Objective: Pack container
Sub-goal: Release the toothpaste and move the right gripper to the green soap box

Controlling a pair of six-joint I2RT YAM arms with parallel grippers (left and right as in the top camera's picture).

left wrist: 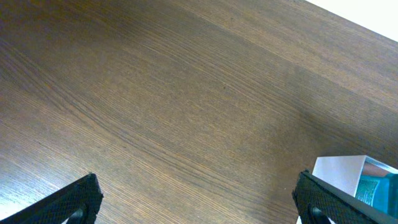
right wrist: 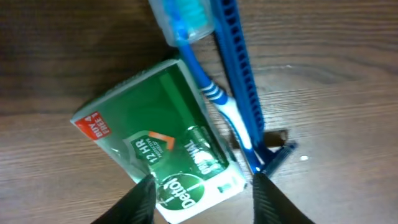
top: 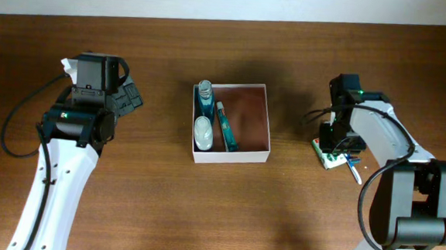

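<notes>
The container, a white-walled box with a reddish-brown inside, sits mid-table. Along its left side lie a clear bottle, a white-capped piece and a blue tube. One corner of the container shows in the left wrist view. My left gripper hovers wide open over bare wood left of the box, with nothing between its fingers. My right gripper stands open astride the near end of a green soap pack. Its left finger touches the pack and its right finger is apart from it.
A blue toothbrush and a blue razor lie against the soap pack's right side. From above, the pack and these items sit under my right arm, right of the box. The right half of the box holds nothing.
</notes>
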